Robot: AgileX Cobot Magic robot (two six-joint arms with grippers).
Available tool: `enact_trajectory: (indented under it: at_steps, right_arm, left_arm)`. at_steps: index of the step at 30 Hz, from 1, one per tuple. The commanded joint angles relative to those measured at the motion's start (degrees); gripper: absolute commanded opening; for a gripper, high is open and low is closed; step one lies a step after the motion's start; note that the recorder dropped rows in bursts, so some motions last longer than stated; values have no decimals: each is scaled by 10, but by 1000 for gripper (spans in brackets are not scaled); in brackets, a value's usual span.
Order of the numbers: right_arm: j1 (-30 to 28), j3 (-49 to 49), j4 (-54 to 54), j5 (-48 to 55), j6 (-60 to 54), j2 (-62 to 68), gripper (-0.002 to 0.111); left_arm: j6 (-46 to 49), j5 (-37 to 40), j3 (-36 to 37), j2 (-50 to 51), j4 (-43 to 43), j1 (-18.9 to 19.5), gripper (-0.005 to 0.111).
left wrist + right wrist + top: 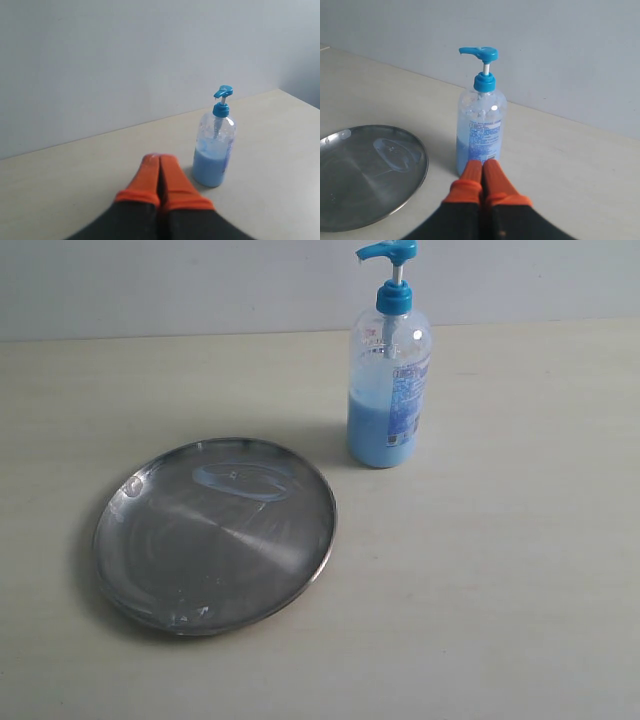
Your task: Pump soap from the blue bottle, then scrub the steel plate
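Observation:
The blue bottle (390,370) stands upright on the table behind and to the right of the steel plate (214,534), its blue pump head raised. Light blue soap (385,430) fills its lower part. A thin pale blue smear (243,481) lies on the plate's far half. Neither arm shows in the exterior view. In the left wrist view my left gripper (159,158) is shut with nothing in it, short of the bottle (215,145). My right gripper (483,163) is shut and empty just in front of the bottle (480,125), with the plate (367,175) beside it.
The pale wooden table (500,570) runs back to a plain grey wall (200,280). Only the bottle and the plate stand on it.

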Motion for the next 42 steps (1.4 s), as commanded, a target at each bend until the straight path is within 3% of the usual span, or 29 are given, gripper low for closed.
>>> enact_trajectory:
  at_steps: [1, 14, 21, 42]
  right_arm:
    - [0, 5, 0, -10, 0, -3, 0]
    - [0, 5, 0, -10, 0, -3, 0]
    - [0, 5, 0, -10, 0, -3, 0]
    - [0, 5, 0, -8, 0, -3, 0]
  left_arm:
    - [0, 0, 3, -1, -3, 0, 0]
    - [7, -23, 40, -29, 1, 13, 0]
    - [6, -119, 120, -90, 1, 64, 0]
    - [-33, -248, 317, -225, 1, 233, 0]
